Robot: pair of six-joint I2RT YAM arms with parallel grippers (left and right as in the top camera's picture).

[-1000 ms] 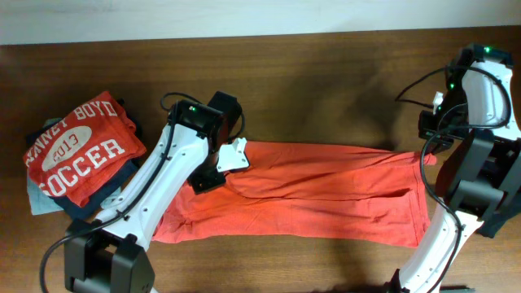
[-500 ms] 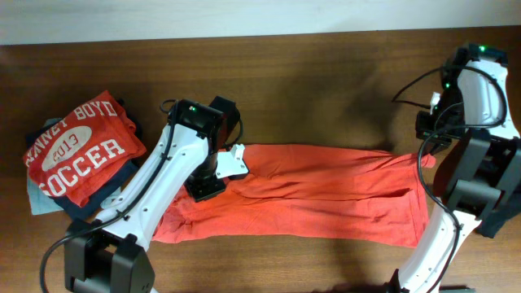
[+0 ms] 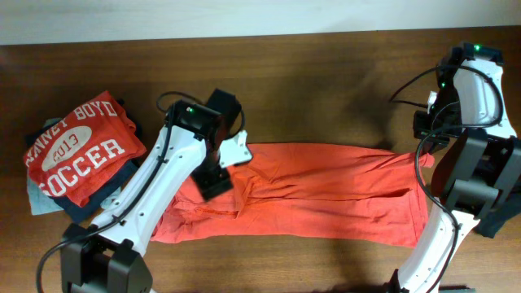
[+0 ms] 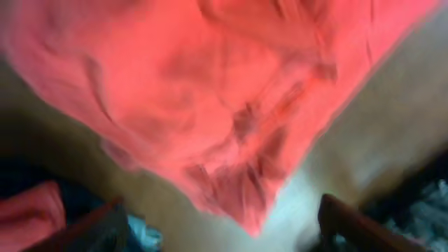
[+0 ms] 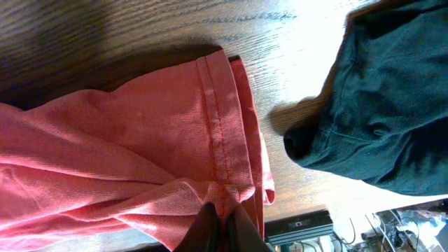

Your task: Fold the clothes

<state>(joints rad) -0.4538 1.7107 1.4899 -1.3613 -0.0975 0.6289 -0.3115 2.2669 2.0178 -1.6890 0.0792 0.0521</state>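
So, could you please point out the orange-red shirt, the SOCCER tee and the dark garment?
orange-red shirt (image 3: 326,191), overhead view, middle of its spread body.
SOCCER tee (image 3: 81,159), overhead view, on its printed front.
dark garment (image 5: 392,91), right wrist view, middle of its fabric.

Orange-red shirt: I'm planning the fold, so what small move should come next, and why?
Probably the right gripper should carry its end leftward over the shirt. It is shut on the right hem, the shirt lies stretched long across the table, and the left gripper hangs open above its left part, holding nothing.
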